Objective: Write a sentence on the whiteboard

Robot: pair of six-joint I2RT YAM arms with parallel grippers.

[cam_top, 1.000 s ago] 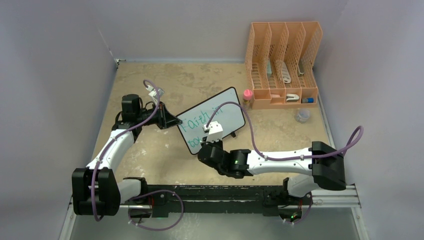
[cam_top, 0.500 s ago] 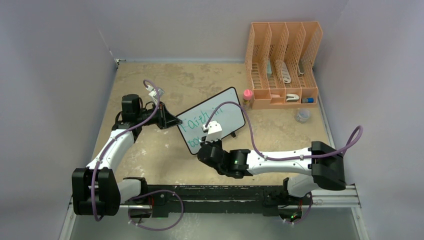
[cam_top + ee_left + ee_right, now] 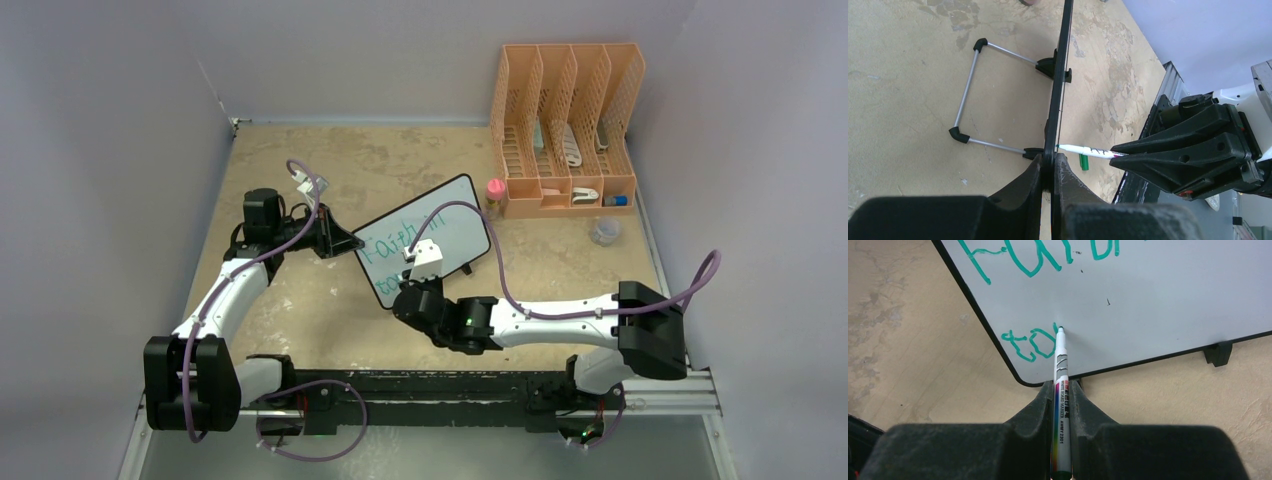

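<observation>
The whiteboard [image 3: 450, 215] stands tilted on its wire stand [image 3: 965, 97] in the middle of the table. My left gripper [image 3: 352, 243] is shut on the board's left edge, and the black frame [image 3: 1060, 75] sits pinched between the fingers [image 3: 1050, 160]. My right gripper [image 3: 1061, 387] is shut on a white marker [image 3: 1060, 370] whose green tip touches the board. The sentence [image 3: 1028, 345] is in green: a top line starting "Faith" and a lower line reading "to", with the tip just right of the "o".
An orange file organizer [image 3: 565, 125] stands at the back right. A pink-capped bottle [image 3: 495, 192] sits beside it and a small clear container [image 3: 604, 231] lies in front. The marker's green cap [image 3: 1084, 162] lies on the table before the board. Grey walls close in both sides.
My right arm has edged slightly left with the marker still on the board's lower line. The left arm and the board have not moved.
</observation>
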